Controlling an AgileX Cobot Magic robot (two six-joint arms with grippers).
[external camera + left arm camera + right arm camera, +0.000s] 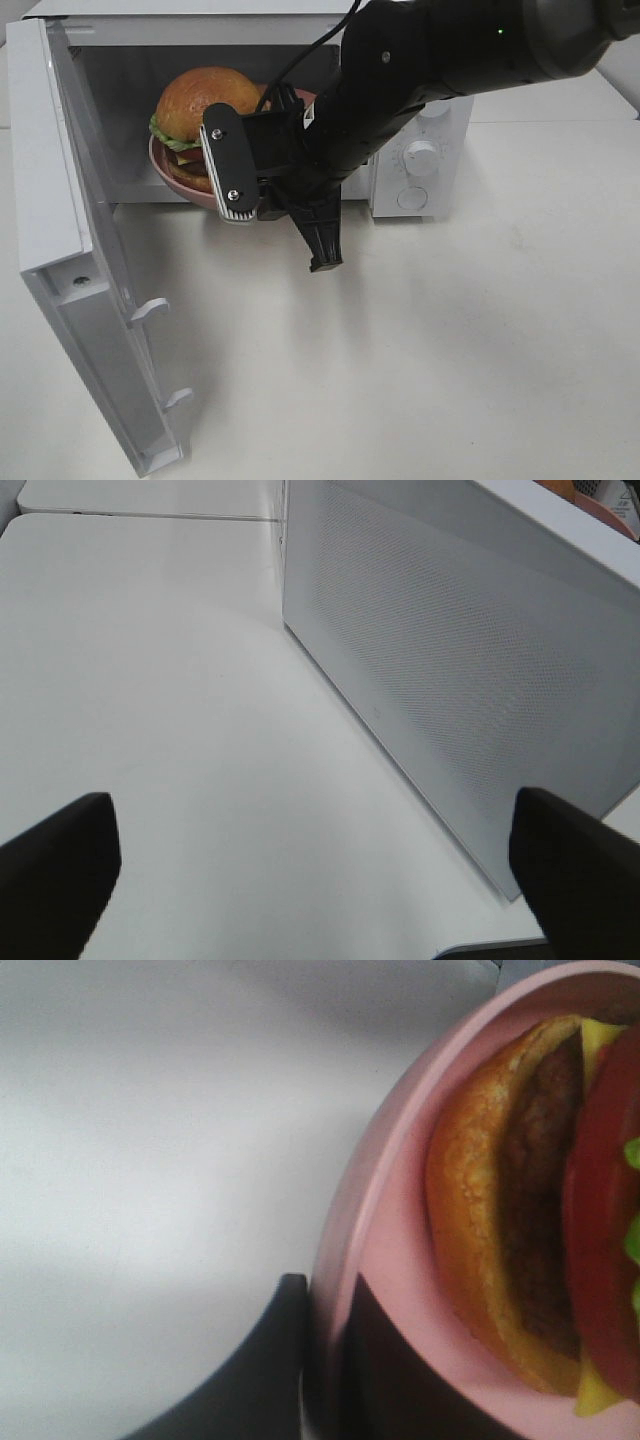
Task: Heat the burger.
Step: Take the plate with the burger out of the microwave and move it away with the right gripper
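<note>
The burger [205,100] has a glossy brown bun and green lettuce, and lies on a pink plate [160,162] inside the open microwave [420,160], near the front of the cavity. In the right wrist view the burger [520,1210] fills the plate [400,1260], and my right gripper [325,1305] is shut on the plate's rim, one finger on each side. In the high view the wrist camera hides those fingertips. My left gripper [310,880] is open, holds nothing, and faces the outside of the microwave door [450,670].
The microwave door [60,200] stands swung wide to the left, reaching toward the table's front edge. My right arm [420,60] crosses in front of the microwave opening from the upper right. White table [450,350] lies bare in front and to the right.
</note>
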